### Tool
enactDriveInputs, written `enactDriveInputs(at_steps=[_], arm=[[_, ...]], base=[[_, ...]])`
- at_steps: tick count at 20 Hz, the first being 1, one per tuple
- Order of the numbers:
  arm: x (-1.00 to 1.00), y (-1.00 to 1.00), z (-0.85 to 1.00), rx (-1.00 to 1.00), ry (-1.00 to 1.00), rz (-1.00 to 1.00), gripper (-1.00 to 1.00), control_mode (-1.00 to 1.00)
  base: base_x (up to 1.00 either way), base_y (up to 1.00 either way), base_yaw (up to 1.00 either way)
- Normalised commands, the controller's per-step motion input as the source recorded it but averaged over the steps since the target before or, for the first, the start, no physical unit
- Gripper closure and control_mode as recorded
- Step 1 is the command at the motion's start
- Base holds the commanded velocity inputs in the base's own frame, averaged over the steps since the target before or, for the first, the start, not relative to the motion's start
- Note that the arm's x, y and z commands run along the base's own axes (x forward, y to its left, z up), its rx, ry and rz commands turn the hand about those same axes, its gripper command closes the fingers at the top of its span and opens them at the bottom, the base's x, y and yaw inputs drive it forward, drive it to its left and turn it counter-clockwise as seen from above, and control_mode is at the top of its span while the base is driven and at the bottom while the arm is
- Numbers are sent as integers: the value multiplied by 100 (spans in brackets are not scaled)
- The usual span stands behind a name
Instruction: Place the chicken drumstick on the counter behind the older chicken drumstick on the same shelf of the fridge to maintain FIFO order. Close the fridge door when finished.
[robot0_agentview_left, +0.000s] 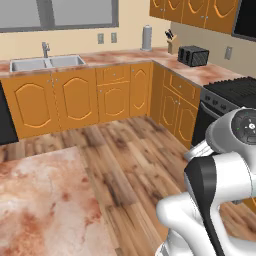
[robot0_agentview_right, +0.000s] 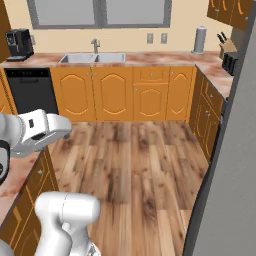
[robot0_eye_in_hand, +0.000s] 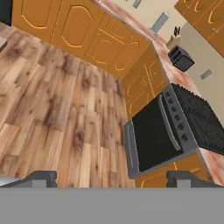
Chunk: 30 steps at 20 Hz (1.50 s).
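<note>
1. At the lower left corner of the left base view, a corner of the counter (robot0_agentview_left: 45, 210) is seen, with its pinkish marbled top and rust-red blotches. No item is resting on the part that is shown.
2. Along the far wall, the double sink (robot0_agentview_left: 47, 62) with its tap is set into the worktop, above the orange cabinets (robot0_agentview_left: 75, 97).
3. In the right base view, a black coffee machine (robot0_agentview_right: 19, 44) is placed at the far left end of that worktop, and a black dishwasher front (robot0_agentview_right: 31, 92) is found under it.
4. Near the far right corner of the worktop, a grey cylinder (robot0_agentview_left: 146, 37), probably a paper towel roll, is standing upright. Beside it a knife block (robot0_agentview_left: 172, 44) and a black toaster (robot0_agentview_left: 193, 55) are placed along the right-hand run.
5. The stove (robot0_eye_in_hand: 175, 127), with a dark oven door and a row of knobs, is fitted into the right-hand run of cabinets; in the hand view it is seen between the two dark fingertips (robot0_eye_in_hand: 41, 178).
6. The gripper (robot0_eye_in_hand: 111, 179) is held wide apart, with the wooden floor (robot0_eye_in_hand: 57, 118) and the oven visible in the gap. Nothing is held between the tips.
7. At the right edge of the right base view, a tall grey panel is seen, which is the fridge door (robot0_agentview_right: 235, 165), standing close to the camera.
</note>
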Motion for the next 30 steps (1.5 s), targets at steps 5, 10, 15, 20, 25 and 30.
enactDriveInputs(at_steps=[5,10,15,20,25,30], arm=[[0,0,0,0,0,0,-100,100],[0,0,0,0,0,0,-100,100],[0,0,0,0,0,0,-100,100],[0,0,0,0,0,0,-100,100],[0,0,0,0,0,0,-100,100],[0,0,0,0,0,0,-100,100]], base=[[60,7,-65],[27,-14,-68],[63,4,-69],[94,15,-65],[90,12,-69],[52,26,-81]])
